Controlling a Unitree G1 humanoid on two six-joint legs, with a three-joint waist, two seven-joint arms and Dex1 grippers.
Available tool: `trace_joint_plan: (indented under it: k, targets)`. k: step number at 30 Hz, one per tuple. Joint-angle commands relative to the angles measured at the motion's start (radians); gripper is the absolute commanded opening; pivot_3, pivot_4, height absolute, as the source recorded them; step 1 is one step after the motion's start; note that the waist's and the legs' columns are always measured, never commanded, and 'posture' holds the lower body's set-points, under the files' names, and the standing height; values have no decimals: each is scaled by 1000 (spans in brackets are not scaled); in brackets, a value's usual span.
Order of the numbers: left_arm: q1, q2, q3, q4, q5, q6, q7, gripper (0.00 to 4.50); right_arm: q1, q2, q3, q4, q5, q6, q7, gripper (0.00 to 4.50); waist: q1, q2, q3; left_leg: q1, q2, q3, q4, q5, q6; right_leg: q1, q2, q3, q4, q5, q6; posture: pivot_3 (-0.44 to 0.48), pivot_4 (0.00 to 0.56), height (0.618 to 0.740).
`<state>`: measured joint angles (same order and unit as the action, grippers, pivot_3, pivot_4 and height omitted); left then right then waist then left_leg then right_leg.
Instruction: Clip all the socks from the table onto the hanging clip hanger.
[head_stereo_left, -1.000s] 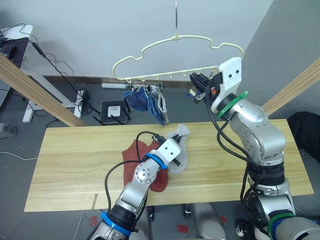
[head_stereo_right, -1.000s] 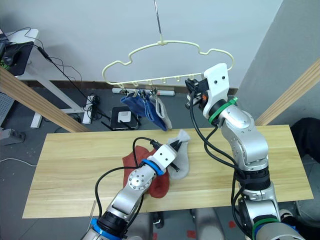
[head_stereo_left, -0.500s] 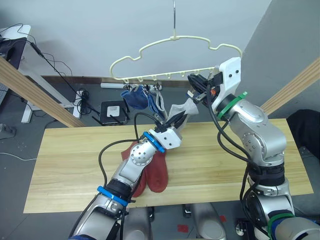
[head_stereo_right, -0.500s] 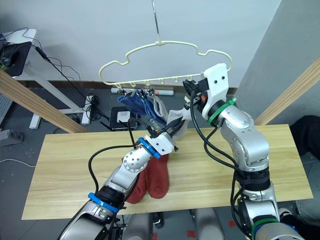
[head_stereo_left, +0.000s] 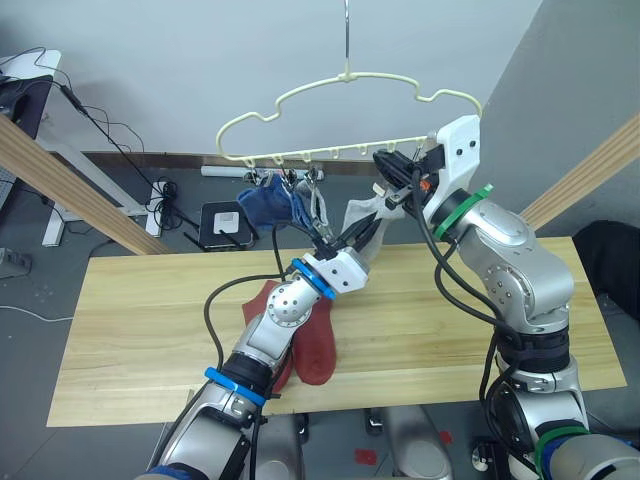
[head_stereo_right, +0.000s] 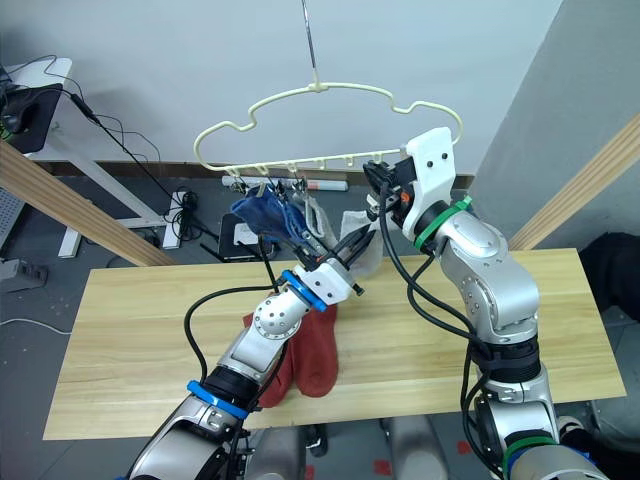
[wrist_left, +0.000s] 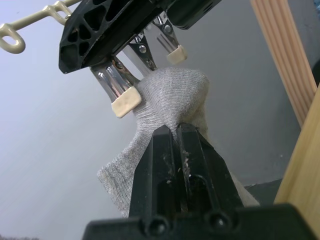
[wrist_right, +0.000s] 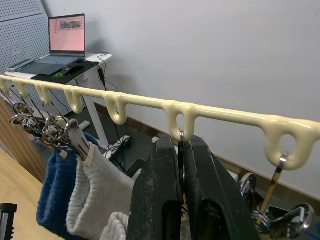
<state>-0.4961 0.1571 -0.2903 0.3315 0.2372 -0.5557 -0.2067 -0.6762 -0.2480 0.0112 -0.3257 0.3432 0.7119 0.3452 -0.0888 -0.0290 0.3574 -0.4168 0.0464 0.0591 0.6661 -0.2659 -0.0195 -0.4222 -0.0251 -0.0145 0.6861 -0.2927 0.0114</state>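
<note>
Overhead, left gripper (head_stereo_left: 352, 240) jaws pinch a grey sock (wrist_left: 170, 95) beside right gripper (head_stereo_left: 392, 187), whose jaws squeeze a clip (wrist_right: 180, 145).

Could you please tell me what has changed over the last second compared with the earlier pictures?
The left gripper, shut on the grey sock, lifted it off the table up to the clip hanger beside the right gripper. The red socks and already hung socks stayed put.
</note>
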Motion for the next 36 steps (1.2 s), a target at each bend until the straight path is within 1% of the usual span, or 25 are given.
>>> trace_joint_plan:
  k: [1,10,11,12,16,17,22,23,24,28,32,36]
  targets:
    - [-6,-20,9,-4,6,-23,23,36,10,4,-12,-52,24,0,0,0,0,0,0,0,0,0,0,0,0,0,0,0,0,0,0,-189,369,740]
    - [-22,-49,9,-1,15,-16,40,36,15,22,-34,-70,71,44,-9,0,0,0,0,0,0,0,0,0,0,0,0,0,0,0,0,-191,367,740]
    - [-23,-49,10,-1,14,-16,40,0,17,23,-37,-77,77,50,-9,565,0,0,0,0,0,0,0,0,0,0,0,0,0,0,0,-191,367,740]
    - [-24,-50,11,0,13,-15,40,0,18,23,-38,-82,80,54,-9,771,0,0,0,0,0,0,0,0,0,0,0,0,0,0,0,-191,367,740]
    - [-27,-51,13,-1,11,-10,38,0,32,4,-38,-117,96,89,-11,2331,0,0,0,0,0,0,0,0,0,0,0,0,0,0,0,-191,365,740]
    - [-25,-52,11,-2,-6,-6,21,0,41,-6,-41,-135,101,98,-10,2591,0,0,0,0,0,0,0,0,0,0,0,0,0,0,0,-191,365,740]
    - [2,-48,20,-28,-87,17,-46,0,84,-46,-40,-201,97,101,-10,2591,0,0,0,0,0,0,-1,0,-1,0,0,0,-2,0,0,-193,362,740]
    - [11,-45,25,-36,-112,39,-65,474,98,-56,-41,-219,93,98,-12,2635,0,0,0,0,0,0,-1,0,-1,0,0,0,-2,0,0,-193,362,740]
    - [16,-42,29,-43,-129,55,-79,681,107,-63,-42,-230,91,97,-13,2635,0,0,0,0,0,0,-1,0,-1,0,0,0,-2,0,0,-193,362,740]
    - [40,-36,27,-116,-237,139,-191,1850,157,-95,-46,-292,70,73,-26,2635,0,0,0,-1,0,0,-1,1,-1,0,0,-1,-2,0,0,-190,364,740]
    - [63,-7,36,-258,-363,273,-307,1850,211,-86,-62,-346,30,35,-90,2635,0,0,0,-1,0,0,-1,1,-1,1,0,-1,-3,0,0,-197,365,740]
    - [64,87,81,-418,-501,447,-419,1850,232,-86,-69,-340,-10,21,-136,2635,-2,0,0,0,0,0,-1,1,-1,1,0,0,-2,0,0,-200,363,740]
